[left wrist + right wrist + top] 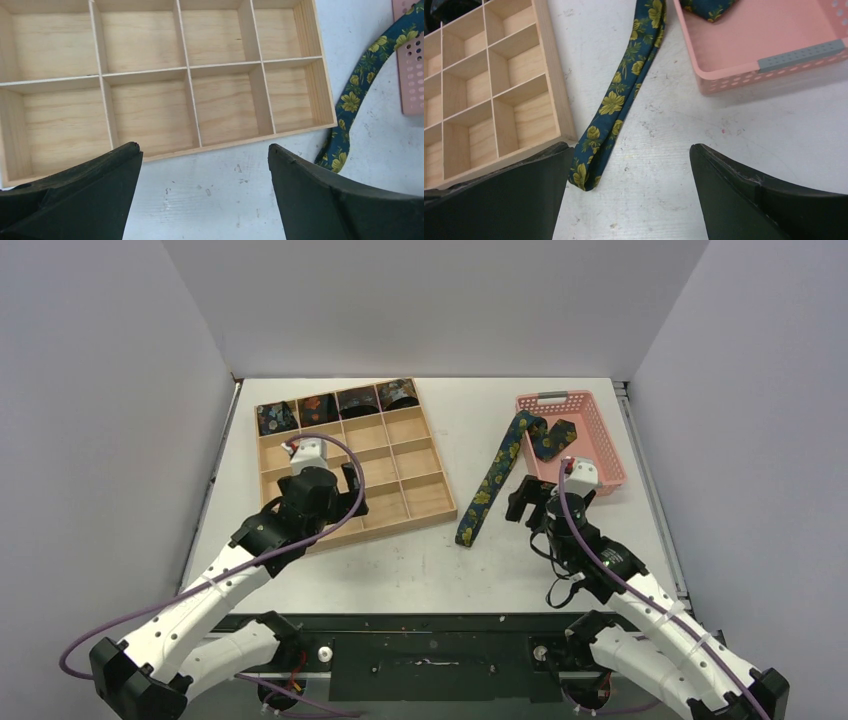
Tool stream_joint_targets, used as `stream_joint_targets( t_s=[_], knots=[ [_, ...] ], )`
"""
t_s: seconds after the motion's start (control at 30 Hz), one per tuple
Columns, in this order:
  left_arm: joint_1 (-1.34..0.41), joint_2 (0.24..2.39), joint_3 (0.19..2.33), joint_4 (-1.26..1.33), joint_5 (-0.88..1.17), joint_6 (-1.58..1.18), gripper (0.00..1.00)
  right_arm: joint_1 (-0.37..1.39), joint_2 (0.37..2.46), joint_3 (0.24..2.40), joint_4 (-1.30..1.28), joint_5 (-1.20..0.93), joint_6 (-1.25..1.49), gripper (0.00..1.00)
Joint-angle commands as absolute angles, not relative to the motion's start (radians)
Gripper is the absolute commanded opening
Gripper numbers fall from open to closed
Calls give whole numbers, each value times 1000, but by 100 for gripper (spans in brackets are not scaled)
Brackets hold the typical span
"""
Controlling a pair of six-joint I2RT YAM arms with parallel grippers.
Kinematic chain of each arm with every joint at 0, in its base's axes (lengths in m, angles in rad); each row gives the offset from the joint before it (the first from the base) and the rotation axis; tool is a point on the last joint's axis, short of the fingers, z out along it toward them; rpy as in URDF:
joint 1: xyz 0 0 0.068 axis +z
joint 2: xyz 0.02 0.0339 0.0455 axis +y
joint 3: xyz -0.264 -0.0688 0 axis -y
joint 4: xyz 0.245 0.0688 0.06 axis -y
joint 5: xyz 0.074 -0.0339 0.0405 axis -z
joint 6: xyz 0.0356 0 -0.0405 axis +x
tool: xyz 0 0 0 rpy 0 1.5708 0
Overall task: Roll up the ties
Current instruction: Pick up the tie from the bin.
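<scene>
The tie (495,480) runs 1 to 7 o'clock, its near end at 8 o'clock from the right claw (527,502), the nearer one. That claw and the left claw (204,147) gape apart, empty.

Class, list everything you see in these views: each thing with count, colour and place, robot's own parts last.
rolled ties: four, dark floral print, one in each compartment of the far row of the tray
unrolled tie: one, navy with yellow flowers, trailing from the basket onto the table
tray: one, pale wood, left half of the table
basket: one, pink with grey handles, far right of the table
table: one, white, under everything
left gripper: one, black, open, above the tray's near edge
right gripper: one, black, open, above the table by the tie's near end
</scene>
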State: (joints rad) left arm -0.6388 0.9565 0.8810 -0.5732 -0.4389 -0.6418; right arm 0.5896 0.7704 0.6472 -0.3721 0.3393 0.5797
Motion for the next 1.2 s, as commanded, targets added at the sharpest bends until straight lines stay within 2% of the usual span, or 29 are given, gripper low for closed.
stream_joint_targets(
  t_s=[0.0,0.23,0.43,0.5,0.63,0.83,0.97,1.17],
  knots=[
    [-626,875,885,-516,-536,-566,96,590,709,605,-334,477,625,90],
    [-621,800,876,-394,-486,-441,97,588,679,638,-338,435,535,90],
    [-610,750,820,-396,-568,-441,97,585,737,658,-361,464,566,90],
    [-609,699,789,-352,-536,-428,96,571,791,658,-342,465,602,90],
    [-609,607,735,-297,-461,-410,96,502,930,636,-203,311,653,98],
    [-612,605,740,-315,-444,-394,97,492,1210,660,-46,251,726,89],
    [-612,619,744,-324,-434,-397,97,487,1351,689,49,205,762,90],
    [-612,632,749,-330,-420,-402,96,513,1507,742,64,187,805,89]
  ],
)
